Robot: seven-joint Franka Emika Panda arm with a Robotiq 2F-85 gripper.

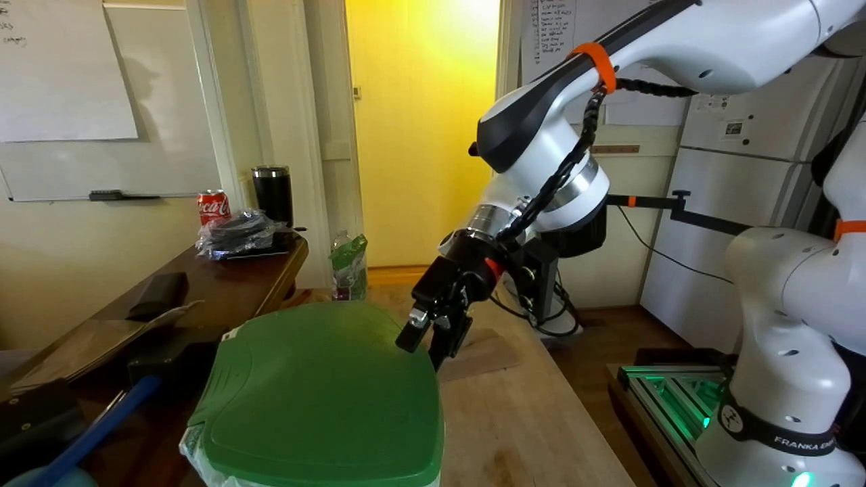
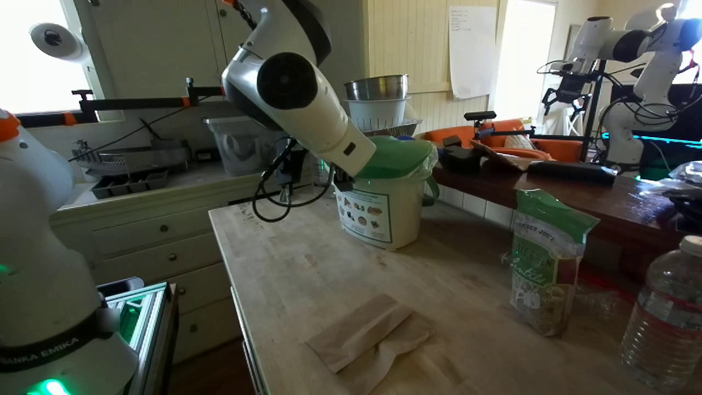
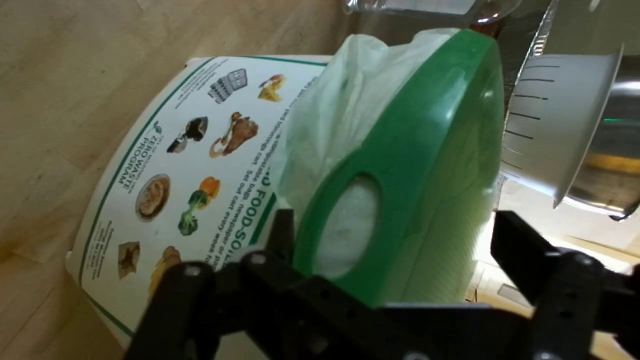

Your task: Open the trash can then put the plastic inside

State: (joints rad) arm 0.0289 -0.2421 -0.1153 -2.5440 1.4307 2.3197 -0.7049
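Slanting down by the trash can's (image 2: 378, 214) lid (image 1: 325, 392), hand (image 3: 395, 230) spread wide.

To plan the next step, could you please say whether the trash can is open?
Shut: in both exterior views, the green lid covers the trash can.

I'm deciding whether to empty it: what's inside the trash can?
Only the pale liner shows, draped from under the green lid down the outside of the trash can. The lid covers the opening, so what, if anything, lies within cannot be seen.
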